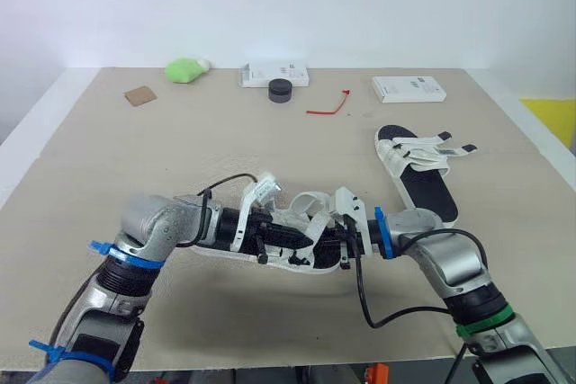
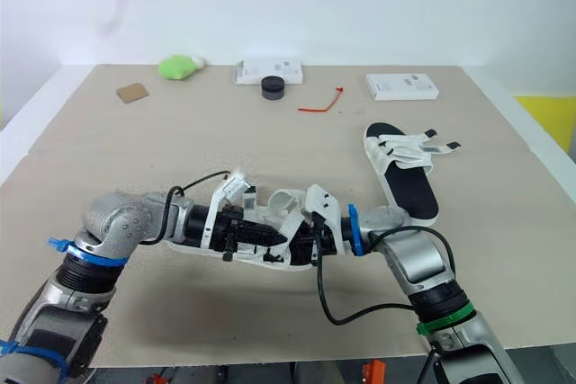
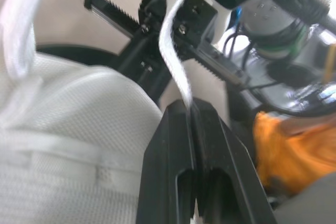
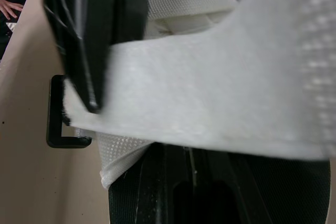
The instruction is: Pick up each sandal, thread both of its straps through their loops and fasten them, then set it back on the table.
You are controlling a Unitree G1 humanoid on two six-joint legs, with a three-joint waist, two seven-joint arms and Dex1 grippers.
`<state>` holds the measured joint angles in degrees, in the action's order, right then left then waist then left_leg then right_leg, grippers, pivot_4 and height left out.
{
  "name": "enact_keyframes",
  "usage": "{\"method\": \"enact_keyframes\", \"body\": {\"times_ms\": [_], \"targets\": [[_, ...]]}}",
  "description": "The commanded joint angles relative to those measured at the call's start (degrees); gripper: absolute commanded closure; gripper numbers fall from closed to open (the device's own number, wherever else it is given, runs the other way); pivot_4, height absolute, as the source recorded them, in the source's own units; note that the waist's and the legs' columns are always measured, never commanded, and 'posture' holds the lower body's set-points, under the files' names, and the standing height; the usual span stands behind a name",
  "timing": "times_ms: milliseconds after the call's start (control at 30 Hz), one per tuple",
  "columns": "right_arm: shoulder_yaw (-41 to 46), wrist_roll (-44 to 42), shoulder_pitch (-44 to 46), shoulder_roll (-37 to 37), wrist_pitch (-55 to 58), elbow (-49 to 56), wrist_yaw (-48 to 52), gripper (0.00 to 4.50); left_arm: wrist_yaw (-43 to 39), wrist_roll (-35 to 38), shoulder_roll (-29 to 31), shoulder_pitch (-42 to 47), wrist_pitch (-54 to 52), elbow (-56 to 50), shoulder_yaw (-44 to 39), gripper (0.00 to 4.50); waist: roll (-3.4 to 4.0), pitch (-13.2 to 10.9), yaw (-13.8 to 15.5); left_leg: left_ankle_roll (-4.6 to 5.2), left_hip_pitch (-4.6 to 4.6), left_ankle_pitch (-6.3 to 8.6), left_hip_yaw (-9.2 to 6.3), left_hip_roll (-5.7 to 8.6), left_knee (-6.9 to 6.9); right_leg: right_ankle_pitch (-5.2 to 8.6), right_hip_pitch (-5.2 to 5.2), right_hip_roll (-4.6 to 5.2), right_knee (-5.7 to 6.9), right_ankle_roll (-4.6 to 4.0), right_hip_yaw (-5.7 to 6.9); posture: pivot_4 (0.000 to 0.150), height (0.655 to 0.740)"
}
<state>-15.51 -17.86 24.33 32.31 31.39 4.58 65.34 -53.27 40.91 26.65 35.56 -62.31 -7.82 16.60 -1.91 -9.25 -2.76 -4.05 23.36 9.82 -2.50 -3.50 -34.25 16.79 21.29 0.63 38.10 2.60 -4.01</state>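
Mid-frame, the left pincer (image 3: 190,109) is clenched on the sandal's (image 1: 290,261) limp, light strap (image 3: 173,59), best pinched near its tip; the right pincer's (image 1: 337,245) grip I cannot tell.

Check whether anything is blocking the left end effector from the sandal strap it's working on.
Nothing visible does. The left end effector is clamped on the white strap of the near sandal, nothing between them.

head stereo: forward-down over table (image 1: 225,132) | wrist cams: pressed close to near sandal (image 3: 79,129)
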Motion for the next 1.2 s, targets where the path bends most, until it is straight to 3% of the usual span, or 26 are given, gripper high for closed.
{"method": "enact_keyframes", "body": {"times_ms": [33, 200, 367, 467, 633, 933, 1200], "targets": [[-2.3, 1.9, -1.2, 0.5, 1.5, -2.7, -0.8, 4.50, -4.0, -6.1, 1.2, -1.3, 8.2, 1.4, 5.1, 4.46, -0.01, 0.0, 0.0, 0.00, 0.00, 0.00, 0.00, 0.00, 0.00, 0.00, 0.00, 0.00, 0.00, -0.01, -0.01, 0.150, 0.7400], [-2.1, 2.0, -0.8, 0.8, 1.4, -3.1, -0.5, 4.50, -11.4, -9.5, 2.2, -1.3, 18.2, 4.3, 5.8, 4.46, 0.00, 0.0, 0.0, 0.00, 0.00, 0.00, 0.03, 0.00, -0.01, 0.01, 0.01, 0.01, 0.00, -0.01, -0.03, 0.150, 0.7400], [-1.8, 2.2, -0.6, 1.0, 1.2, -3.6, -0.4, 4.50, -13.1, -1.5, -0.1, 1.0, 9.1, 4.7, 0.7, 4.46, -0.01, 0.0, 0.0, 0.01, 0.02, 0.00, 0.03, -0.01, 0.00, 0.01, 0.03, 0.00, 0.00, 0.00, -0.03, 0.150, 0.7400], [-1.7, 2.1, -0.5, 0.9, 1.2, -3.6, -0.4, 4.50, -16.2, 1.9, 1.6, 2.3, 3.0, 3.6, 0.7, 4.46, -0.01, 0.0, 0.0, 0.02, 0.05, 0.00, 0.02, -0.02, 0.00, -0.05, 0.06, -0.01, 0.00, 0.12, -0.03, 0.150, 0.7400], [-1.4, 2.0, -0.4, 0.9, 1.3, -3.8, -0.5, 4.50, -19.1, -2.9, 5.4, 2.2, 5.8, 3.0, 5.3, 4.46, -0.01, 0.0, -0.1, 0.02, 0.02, 0.01, 0.01, -0.08, 0.09, -0.07, 0.10, -0.11, 0.01, 0.18, -0.03, 0.150, 0.7400], [-1.0, 1.9, -0.6, 0.9, 1.3, -3.6, -0.7, 4.50, -11.1, -9.9, 0.1, 0.4, 13.4, 7.3, 5.8, 4.46, 0.01, 0.0, 0.1, 0.05, -0.06, -0.01, -0.01, -0.07, -0.11, 0.01, 0.04, -0.12, 0.00, 0.02, -0.10, 0.150, 0.7400], [-1.0, 1.8, -0.8, 0.9, 1.5, -3.4, -0.9, 4.50, -1.3, -6.5, -6.7, -0.5, 5.0, 10.1, -1.5, 4.46, -0.04, 0.0, 0.1, 0.20, -0.06, -0.13, -0.11, 0.30, -0.24, -0.07, 0.01, -0.09, -0.03, 0.17, -0.47, 0.150, 0.7400]]}}
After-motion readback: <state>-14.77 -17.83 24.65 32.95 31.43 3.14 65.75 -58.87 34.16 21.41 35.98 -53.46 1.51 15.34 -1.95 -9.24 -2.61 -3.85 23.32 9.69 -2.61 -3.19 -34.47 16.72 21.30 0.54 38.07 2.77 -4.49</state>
